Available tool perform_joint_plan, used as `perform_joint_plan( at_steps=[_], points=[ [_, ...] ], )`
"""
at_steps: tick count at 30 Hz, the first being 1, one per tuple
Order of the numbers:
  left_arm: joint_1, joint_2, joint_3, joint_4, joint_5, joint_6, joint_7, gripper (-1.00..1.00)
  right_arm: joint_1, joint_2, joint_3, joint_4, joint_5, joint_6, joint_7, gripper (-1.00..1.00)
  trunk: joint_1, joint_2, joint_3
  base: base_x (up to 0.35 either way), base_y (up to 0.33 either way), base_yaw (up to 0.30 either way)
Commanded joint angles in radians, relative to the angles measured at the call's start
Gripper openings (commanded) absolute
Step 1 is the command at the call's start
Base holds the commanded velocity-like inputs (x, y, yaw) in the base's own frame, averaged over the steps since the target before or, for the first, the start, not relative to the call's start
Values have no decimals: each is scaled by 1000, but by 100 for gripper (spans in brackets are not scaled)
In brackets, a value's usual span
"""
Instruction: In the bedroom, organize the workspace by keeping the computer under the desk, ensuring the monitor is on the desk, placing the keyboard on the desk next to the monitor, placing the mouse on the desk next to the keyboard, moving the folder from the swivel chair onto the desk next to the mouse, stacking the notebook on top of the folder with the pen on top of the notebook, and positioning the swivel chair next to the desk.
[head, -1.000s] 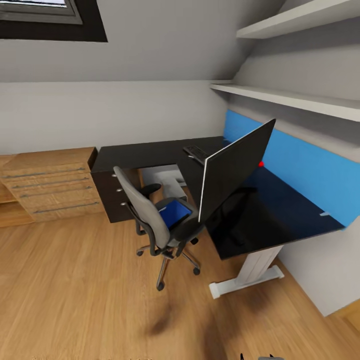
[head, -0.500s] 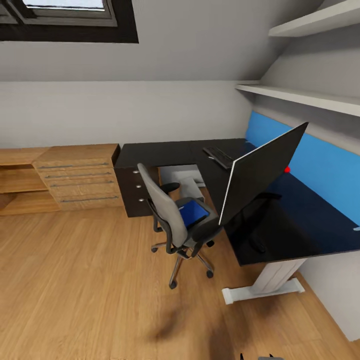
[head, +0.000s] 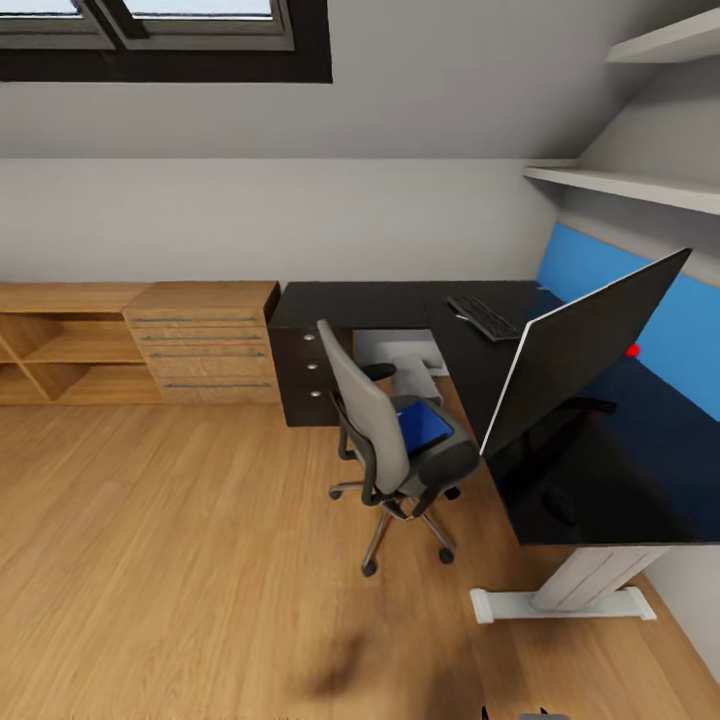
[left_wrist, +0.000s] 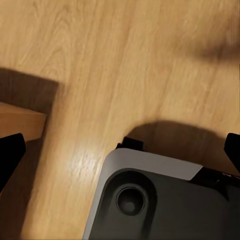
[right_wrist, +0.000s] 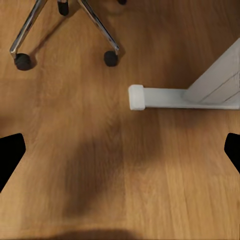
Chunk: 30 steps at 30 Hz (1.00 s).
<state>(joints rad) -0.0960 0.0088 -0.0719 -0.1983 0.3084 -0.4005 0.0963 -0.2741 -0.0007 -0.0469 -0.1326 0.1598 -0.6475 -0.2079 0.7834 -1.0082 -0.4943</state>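
While both grippers hang spread over bare floor, the swivel chair (head: 395, 440) holding the folder (head: 425, 425) blocks the desk (head: 400, 300) beside a wooden dresser (head: 205, 340).

You are looking at a glossy black desk (head: 400, 300) with a bright blue back panel (head: 600, 275) and a white leg (right_wrist: 210, 85), a black-faced monitor (head: 590, 355) edged in pale silver, and a black keyboard (head: 485, 317). The swivel chair (head: 375, 425) is grey fabric on a black frame, its silver legs (right_wrist: 30, 25) ending in black castors, with a bright blue folder (head: 425, 427) on the seat. Around it you see a honey-toned wood-grain floor (head: 170, 560), a light-wood dresser (head: 205, 340), off-white walls and a black-framed skylight (head: 170, 40).
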Motion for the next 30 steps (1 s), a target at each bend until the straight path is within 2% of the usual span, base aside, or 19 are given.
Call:
perform_joint_plan(
  at_steps=[1,30],
  points=[
    [-1,0,-8,0,5,-3,6,100,0,-2,-4,0,12,-2,-5,100,4,-8,-4,0,0,97],
    [-1,0,-9,0,5,-1,6,100,0,-3,-1,1,15,-3,-3,100,115,-211,-95,0,0,10]
  ],
)
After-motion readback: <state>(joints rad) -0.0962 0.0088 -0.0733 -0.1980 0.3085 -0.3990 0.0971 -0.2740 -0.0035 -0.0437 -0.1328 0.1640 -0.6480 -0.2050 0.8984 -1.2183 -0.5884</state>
